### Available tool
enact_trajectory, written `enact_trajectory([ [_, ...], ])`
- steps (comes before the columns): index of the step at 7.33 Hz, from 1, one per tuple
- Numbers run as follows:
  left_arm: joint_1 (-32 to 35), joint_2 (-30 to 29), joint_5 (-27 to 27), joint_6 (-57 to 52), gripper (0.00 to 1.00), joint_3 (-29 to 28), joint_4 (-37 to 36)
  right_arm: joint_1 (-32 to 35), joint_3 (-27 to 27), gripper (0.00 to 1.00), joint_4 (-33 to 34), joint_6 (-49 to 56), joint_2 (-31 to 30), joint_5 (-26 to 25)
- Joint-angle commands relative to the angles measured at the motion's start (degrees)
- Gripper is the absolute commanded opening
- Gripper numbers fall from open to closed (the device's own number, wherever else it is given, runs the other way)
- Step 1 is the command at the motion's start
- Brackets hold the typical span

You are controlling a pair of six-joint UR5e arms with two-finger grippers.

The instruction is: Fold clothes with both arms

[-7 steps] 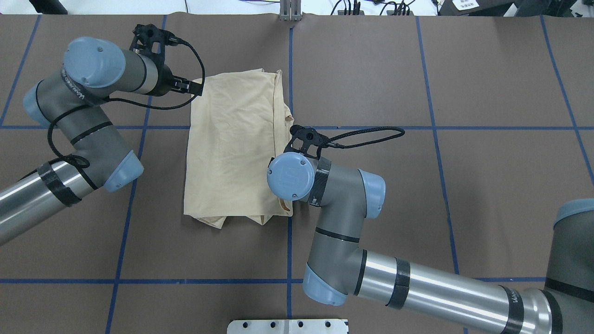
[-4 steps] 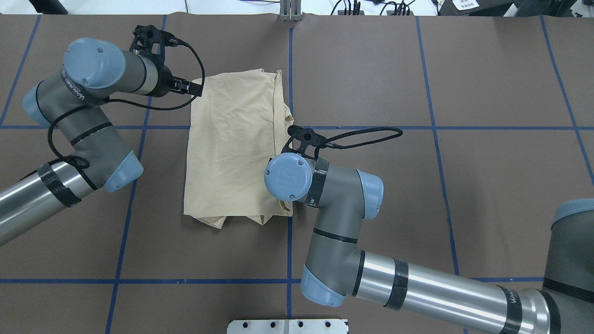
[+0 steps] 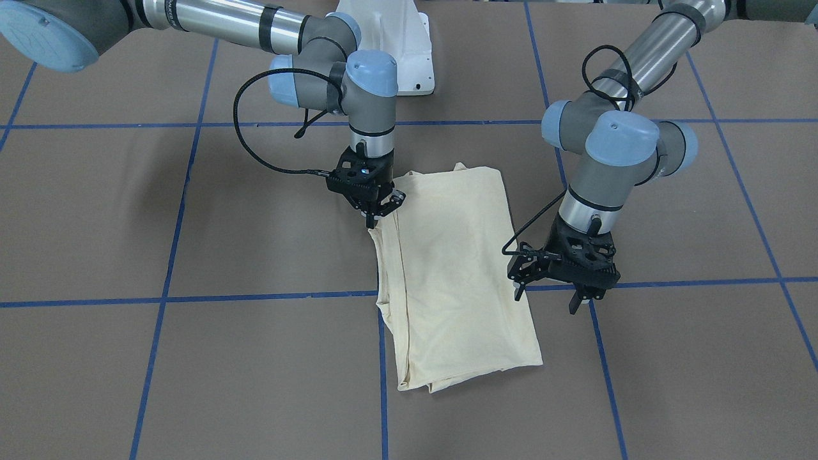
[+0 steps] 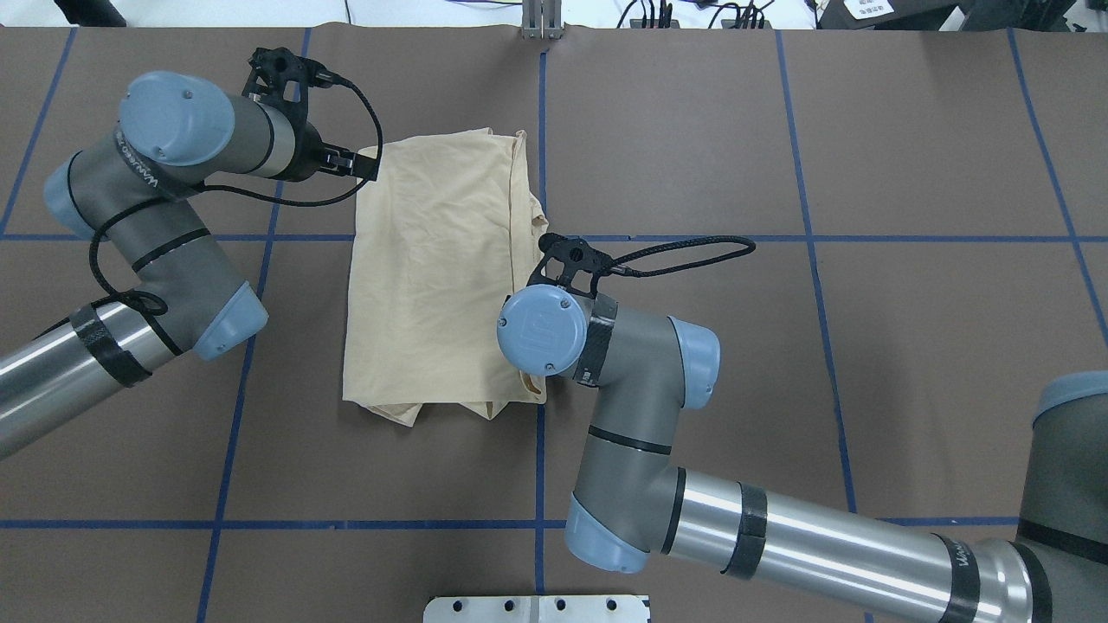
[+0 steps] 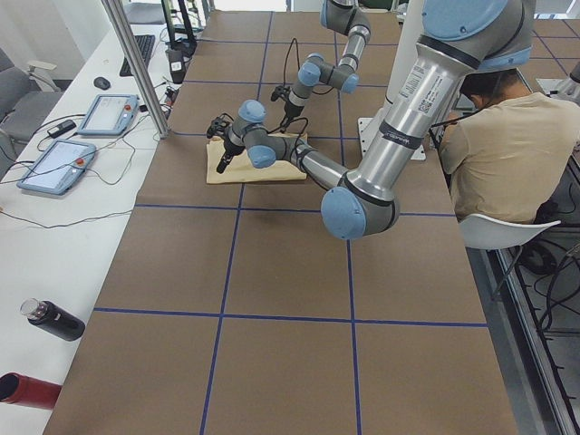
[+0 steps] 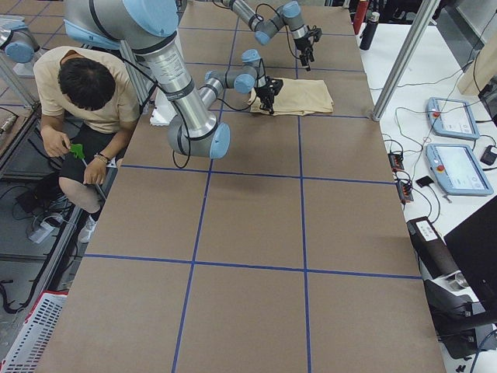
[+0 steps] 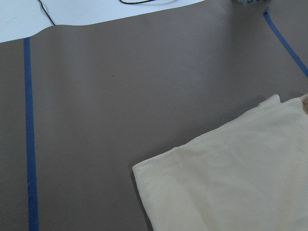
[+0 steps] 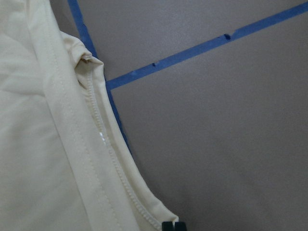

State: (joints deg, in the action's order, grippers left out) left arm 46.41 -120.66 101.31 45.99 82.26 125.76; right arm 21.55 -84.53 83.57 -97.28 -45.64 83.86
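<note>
Lying folded: T-shirt | left gripper open beside corner | right gripper closed at hem

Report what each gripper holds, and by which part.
The right gripper seems to pinch the shirt at its stitched side edge. The left gripper is open, holding nothing.

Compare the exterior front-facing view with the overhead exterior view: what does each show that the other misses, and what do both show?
Only the exterior front-facing view shows the right gripper at the T-shirt's edge, and the left gripper's spread fingers beside the cloth. Only the overhead exterior view shows the table's far edge with cables; there the right wrist hides its gripper. Both show the folded T-shirt, the left arm, the right arm and the blue tape grid.
</note>
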Motion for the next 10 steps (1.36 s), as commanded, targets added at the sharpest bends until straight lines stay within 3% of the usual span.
enact_trajectory([
  [1, -0.27, -0.01, 0.03, 0.07, 1.0, 0.01, 0.1, -0.02, -12.07, 0.0, 1.24, 0.34, -9.84, 0.34],
  [2, -0.27, -0.01, 0.03, 0.24, 1.0, 0.01, 0.1, -1.15, -17.63, 0.0, 1.5, 0.16, -14.69, -0.18],
  [4, -0.36, -0.1, 0.03, 1.48, 1.0, 0.1, 0.1, -4.4, -20.67, 0.0, 2.65, -0.28, -17.02, -3.42],
  [5, -0.36, -0.1, 0.03, 1.48, 1.0, 0.18, 0.1, -5.02, -20.67, 0.99, 2.74, -0.11, -17.2, -3.88],
  [7, -0.44, -0.1, 0.12, 1.48, 1.0, 0.45, 0.1, -4.77, -19.89, 1.0, 3.78, 2.77, -14.49, -3.79],
  [9, -0.88, -0.01, 0.03, 1.56, 1.0, 0.62, 0.1, -4.77, -17.61, 1.0, 10.36, 4.2, -9.31, -3.62],
  [10, -0.97, -0.01, 0.03, 1.56, 1.0, 0.62, 0.1, -4.85, -14.55, 1.0, 11.17, 7.6, -7.29, -0.4],
])
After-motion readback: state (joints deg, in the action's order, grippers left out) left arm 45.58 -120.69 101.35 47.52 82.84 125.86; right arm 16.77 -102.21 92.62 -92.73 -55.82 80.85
